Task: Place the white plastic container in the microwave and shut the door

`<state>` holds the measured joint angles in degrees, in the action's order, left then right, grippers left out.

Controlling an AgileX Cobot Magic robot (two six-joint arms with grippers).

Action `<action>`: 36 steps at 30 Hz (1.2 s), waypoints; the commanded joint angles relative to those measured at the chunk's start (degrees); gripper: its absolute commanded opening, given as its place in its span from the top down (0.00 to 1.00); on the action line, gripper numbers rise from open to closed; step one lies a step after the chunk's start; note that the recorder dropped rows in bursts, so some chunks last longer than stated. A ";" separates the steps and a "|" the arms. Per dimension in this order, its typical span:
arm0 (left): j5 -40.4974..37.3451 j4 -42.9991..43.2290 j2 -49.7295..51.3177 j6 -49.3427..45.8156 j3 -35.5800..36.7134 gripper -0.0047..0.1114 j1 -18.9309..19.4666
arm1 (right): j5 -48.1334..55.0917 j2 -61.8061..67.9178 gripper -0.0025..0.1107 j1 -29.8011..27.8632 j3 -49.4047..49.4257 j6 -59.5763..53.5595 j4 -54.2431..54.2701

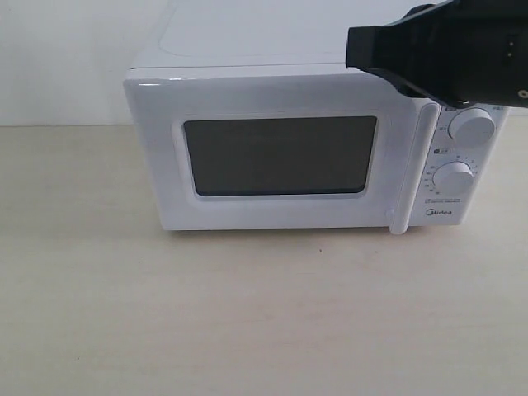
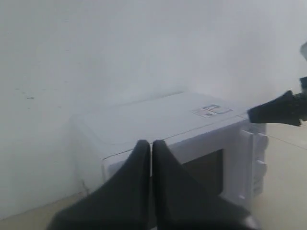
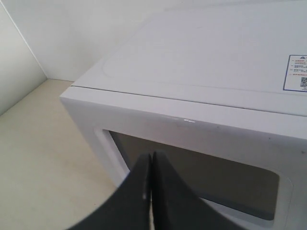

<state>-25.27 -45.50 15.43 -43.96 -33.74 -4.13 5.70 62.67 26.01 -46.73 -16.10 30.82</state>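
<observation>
The white microwave point(image 1: 247, 49) stands on the table with its door point(image 1: 280, 95) shut flat against the front; the long bar handle point(image 1: 415, 165) is at the door's right edge. The white plastic container is out of view in every frame. My right gripper point(image 1: 353, 48) hovers over the microwave's upper right front corner, shut and empty; in its wrist view the right gripper point(image 3: 152, 155) hangs above the door's top edge point(image 3: 158, 120). In the left wrist view my left gripper point(image 2: 150, 143) is shut on nothing, off to the side of the microwave point(image 2: 158, 117). The right gripper point(image 2: 252, 114) shows there too.
Two round dials point(image 1: 472, 126) point(image 1: 454, 177) sit right of the handle. A small sticker point(image 2: 211, 110) lies on the microwave's top. The pale wooden table point(image 1: 247, 313) stretches in front, and a white wall point(image 1: 58, 58) stands behind.
</observation>
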 commanded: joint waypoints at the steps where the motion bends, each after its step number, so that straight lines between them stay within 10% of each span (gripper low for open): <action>1: 1.68 0.31 -7.93 2.18 7.75 0.93 5.30 | -0.03 -0.37 0.98 -0.32 0.41 -0.56 0.08; 32: 24.59 -8.46 -15.43 4.53 19.07 0.93 5.81 | -0.56 -0.37 0.98 -0.32 0.41 -0.56 0.11; 36: 22.64 8.55 -15.43 19.58 21.63 0.93 5.81 | -0.56 -0.37 0.98 -0.32 0.41 -0.56 0.11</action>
<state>-2.48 -47.36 0.07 -36.20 -14.04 1.51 5.70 62.67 26.01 -46.73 -16.32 30.90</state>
